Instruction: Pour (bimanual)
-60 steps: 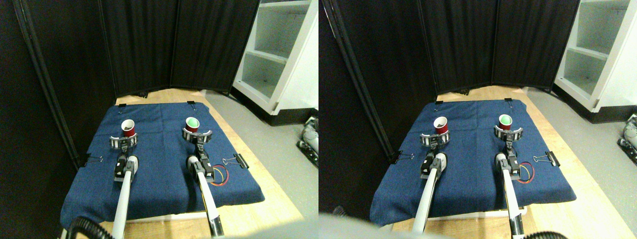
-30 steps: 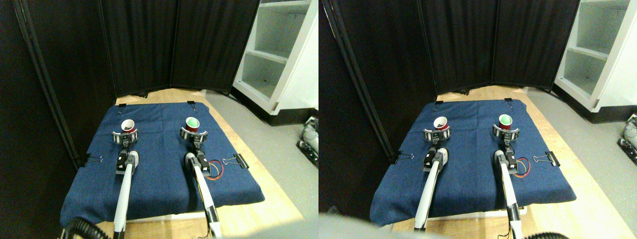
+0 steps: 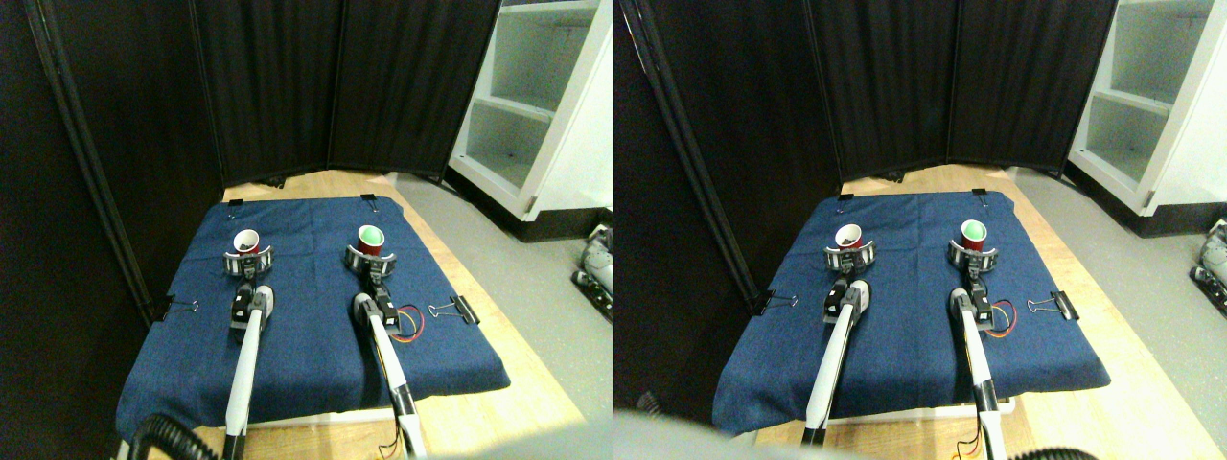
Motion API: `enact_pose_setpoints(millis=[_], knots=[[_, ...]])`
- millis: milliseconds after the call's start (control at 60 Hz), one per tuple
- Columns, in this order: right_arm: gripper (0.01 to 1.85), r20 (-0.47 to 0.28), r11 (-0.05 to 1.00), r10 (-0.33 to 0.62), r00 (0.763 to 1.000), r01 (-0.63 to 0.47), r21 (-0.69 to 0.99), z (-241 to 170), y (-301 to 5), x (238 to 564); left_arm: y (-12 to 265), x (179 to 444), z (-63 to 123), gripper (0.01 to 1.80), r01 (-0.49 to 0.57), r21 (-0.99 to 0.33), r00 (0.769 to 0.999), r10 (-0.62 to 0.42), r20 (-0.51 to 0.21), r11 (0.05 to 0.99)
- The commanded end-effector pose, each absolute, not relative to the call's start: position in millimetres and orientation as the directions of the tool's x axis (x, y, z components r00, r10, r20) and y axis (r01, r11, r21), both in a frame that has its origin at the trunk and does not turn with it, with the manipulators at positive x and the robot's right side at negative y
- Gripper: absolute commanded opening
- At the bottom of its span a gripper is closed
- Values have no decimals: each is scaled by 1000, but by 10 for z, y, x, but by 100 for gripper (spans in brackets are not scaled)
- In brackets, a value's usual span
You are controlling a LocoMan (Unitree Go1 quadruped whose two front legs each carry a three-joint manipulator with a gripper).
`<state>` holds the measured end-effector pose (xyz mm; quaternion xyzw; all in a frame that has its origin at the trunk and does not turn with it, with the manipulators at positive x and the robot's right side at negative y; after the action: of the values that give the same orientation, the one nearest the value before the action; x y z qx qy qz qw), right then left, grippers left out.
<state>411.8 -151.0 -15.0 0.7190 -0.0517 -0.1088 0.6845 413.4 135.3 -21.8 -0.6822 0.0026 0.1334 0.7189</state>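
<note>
**Tools ringed around two red cups on the blue cloth**

Left tool (image 3: 248,261): curved jaws sit around the base of a red cup (image 3: 246,241), white inside with dark contents; whether they press the wall, cannot tell. Right tool (image 3: 368,257): jaws likewise ring a second red cup (image 3: 371,238), green inside; grip cannot be judged either. Both cups upright, well apart, on the far half of a blue cloth (image 3: 307,355) spread over the wooden tabletop (image 3: 498,326). Binder clip (image 3: 458,310) at the cloth's right edge, red and yellow wires (image 3: 410,323) just beside the right arm. Beyond: black curtain (image 3: 335,86); white shelf unit (image 3: 537,105) far right.
</note>
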Motion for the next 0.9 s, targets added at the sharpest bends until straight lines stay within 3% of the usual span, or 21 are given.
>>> enact_pose_setpoints(millis=[17,667,867,883,900], knots=[[121,-63,-44,-214,975,54,998,-118,-1473,4170,1350,4198,-225,122,-175,-984,968,188,-166,32],[124,-71,-50,-217,974,62,997,-195,-1548,4285,1311,4328,-341,119,-201,-979,961,201,-189,40],[82,-72,-64,-241,968,58,996,-201,-1570,4294,1296,4333,-321,118,-196,-980,952,248,-181,38],[74,-69,-37,-275,959,61,997,-202,-1561,4292,1294,4331,-307,101,-199,-979,939,293,-180,36],[74,-69,-37,-275,959,61,997,-202,-1561,4292,1294,4331,-307,101,-199,-979,939,293,-180,36]])
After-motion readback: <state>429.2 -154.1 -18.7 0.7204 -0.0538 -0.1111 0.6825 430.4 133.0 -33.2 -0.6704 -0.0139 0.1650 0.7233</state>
